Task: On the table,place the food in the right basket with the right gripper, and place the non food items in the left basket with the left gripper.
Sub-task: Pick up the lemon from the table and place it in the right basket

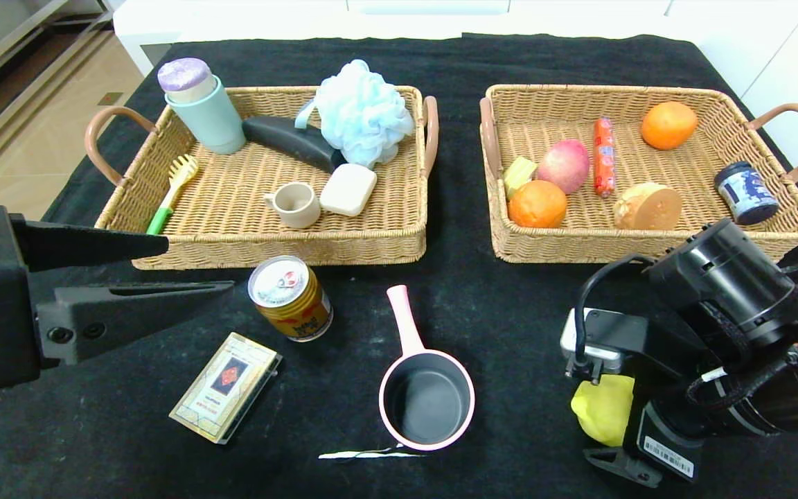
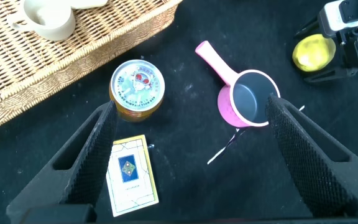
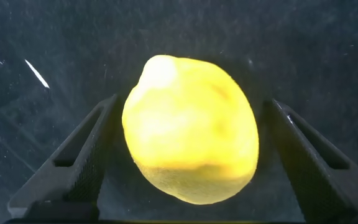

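Closest to the head camera, the right claw (image 1: 614,443) hangs low over the lemon (image 1: 605,407), which sits on the black worktop (image 1: 510,333) to the right of the pink saucepan (image 1: 427,395). Its wrist view shows the two fingers (image 3: 67,168) spread wide on either side of the lemon (image 3: 191,127), with clear gaps on both flanks, so nothing is gripped yet. The lemon looks firm, rounded and somewhat waxy, likely to roll or squirt out if pinched off-centre; the safest hold is probably across its widest middle. Just left of the saucepan and nearer the baskets stands the gold can (image 1: 291,298), upright, and beside that can, nearer the camera, lies the flat card box (image 1: 226,387). The left claw (image 1: 198,267) hovers to the left of the can, its fingers (image 2: 79,162) wide apart and holding nothing. The saucepan seems light and stiff; its long handle (image 1: 402,315) pointing towards the baskets offers a natural grip, or its rim. The thin box will be awkward, lying flat on cloth. Beyond the saucepan, the right basket (image 1: 648,253) already holds the sausage stick (image 1: 604,156) and the cut tuber (image 1: 648,206), while the left basket (image 1: 267,249) holds household items.
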Action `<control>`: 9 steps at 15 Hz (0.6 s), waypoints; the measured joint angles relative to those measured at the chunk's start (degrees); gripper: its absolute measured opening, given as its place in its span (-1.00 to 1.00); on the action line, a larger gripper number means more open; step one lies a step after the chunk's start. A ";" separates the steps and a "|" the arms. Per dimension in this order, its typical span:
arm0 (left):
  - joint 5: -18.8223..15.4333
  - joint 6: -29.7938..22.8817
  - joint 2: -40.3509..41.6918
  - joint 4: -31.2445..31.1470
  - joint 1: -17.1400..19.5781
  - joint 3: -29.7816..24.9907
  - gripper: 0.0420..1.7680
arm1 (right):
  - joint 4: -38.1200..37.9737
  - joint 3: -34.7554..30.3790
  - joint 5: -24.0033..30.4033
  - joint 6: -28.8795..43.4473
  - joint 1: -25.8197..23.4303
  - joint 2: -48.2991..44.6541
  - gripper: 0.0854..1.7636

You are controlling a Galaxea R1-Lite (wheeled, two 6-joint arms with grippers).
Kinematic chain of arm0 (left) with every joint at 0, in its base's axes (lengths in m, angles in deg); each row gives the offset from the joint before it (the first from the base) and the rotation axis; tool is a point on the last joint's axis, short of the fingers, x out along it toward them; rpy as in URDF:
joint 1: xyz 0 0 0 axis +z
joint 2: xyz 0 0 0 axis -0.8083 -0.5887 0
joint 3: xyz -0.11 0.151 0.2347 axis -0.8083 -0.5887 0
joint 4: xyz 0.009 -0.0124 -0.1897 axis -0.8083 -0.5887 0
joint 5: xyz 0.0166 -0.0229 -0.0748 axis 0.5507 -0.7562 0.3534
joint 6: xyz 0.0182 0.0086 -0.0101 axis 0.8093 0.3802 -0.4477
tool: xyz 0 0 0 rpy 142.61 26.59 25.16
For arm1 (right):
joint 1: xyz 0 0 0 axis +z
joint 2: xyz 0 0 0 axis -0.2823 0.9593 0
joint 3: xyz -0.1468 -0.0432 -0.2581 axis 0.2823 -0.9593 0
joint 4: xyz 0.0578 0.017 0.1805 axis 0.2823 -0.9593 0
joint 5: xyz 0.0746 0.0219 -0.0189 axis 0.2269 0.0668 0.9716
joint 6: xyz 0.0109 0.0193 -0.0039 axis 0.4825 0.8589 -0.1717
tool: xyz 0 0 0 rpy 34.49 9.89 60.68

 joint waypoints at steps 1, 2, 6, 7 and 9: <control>-0.02 0.00 0.00 0.00 0.00 0.00 0.94 | 0.07 0.04 0.02 0.00 0.02 -0.02 0.92; 0.00 0.00 0.00 -0.02 0.00 0.00 0.94 | 0.05 0.04 0.00 0.05 0.02 -0.02 0.92; 0.00 0.00 0.00 0.00 0.00 0.00 0.94 | 0.09 -0.24 0.00 0.18 0.00 -0.06 0.45; 0.00 -0.02 0.00 -0.02 0.00 -0.05 0.94 | 0.07 -0.29 0.02 0.16 -0.02 -0.06 0.37; 0.00 0.00 0.00 0.00 0.00 -0.07 0.94 | 0.09 -0.40 0.02 0.16 -0.06 -0.11 0.32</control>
